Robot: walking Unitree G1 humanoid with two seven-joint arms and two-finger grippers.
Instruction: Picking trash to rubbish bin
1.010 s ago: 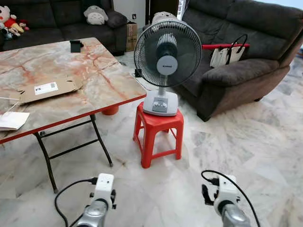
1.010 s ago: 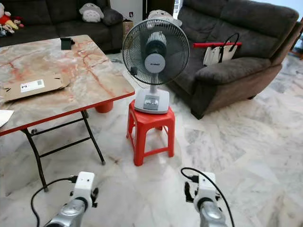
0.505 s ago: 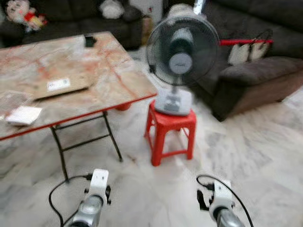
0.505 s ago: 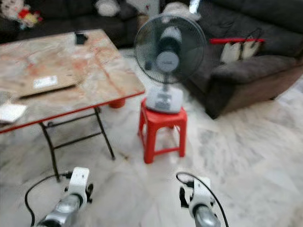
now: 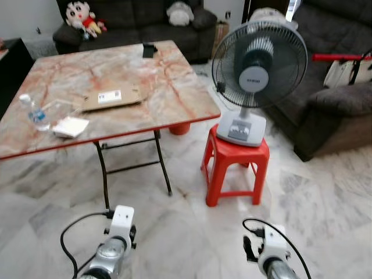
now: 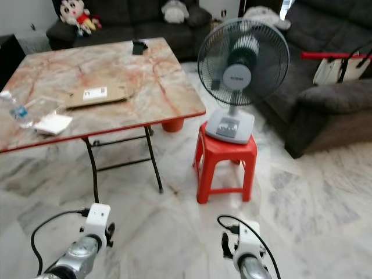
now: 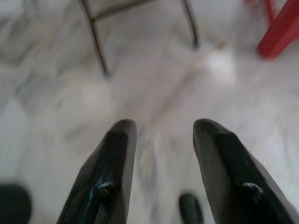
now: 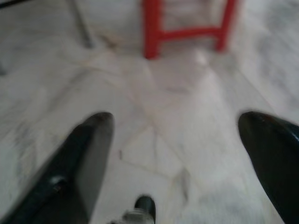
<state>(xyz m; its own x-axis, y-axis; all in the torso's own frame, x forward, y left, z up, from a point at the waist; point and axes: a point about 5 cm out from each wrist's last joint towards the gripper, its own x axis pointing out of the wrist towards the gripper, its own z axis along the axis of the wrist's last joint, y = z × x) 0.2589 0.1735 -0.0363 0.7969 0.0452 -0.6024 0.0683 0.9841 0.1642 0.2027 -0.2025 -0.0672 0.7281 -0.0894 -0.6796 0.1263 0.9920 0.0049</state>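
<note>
Both grippers carry nothing — the left gripper (image 7: 161, 154) has its fingers a little apart over bare floor, the right gripper (image 8: 175, 154) is spread wide. Both arms hang low, short of the folding table (image 5: 168, 93). On the table's near-left part lie the likely trash — a plastic bottle (image 5: 35, 113), crumpled white paper (image 5: 71, 127) and a flat cardboard piece (image 5: 111, 97) just beyond. I'd step squarely to that edge before reaching; no bin is evident.

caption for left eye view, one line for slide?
Both arms low over marble floor, facing folding table with plastic bottle and flat cardboard; fan on red stool.
</note>
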